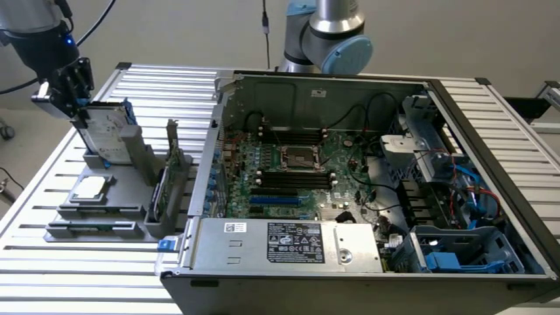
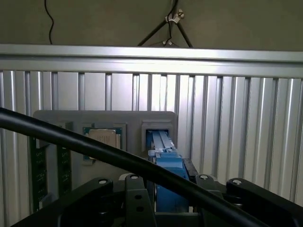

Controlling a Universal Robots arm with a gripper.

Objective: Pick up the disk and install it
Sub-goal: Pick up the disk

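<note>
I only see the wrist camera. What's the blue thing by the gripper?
Observer: It's a rail on the disk, which stands on edge in a grey stand, with the gripper at its top.
Operator: Where's the computer it goes in?
Observer: The open computer case sits to the exterior view's right of the stand.
</note>
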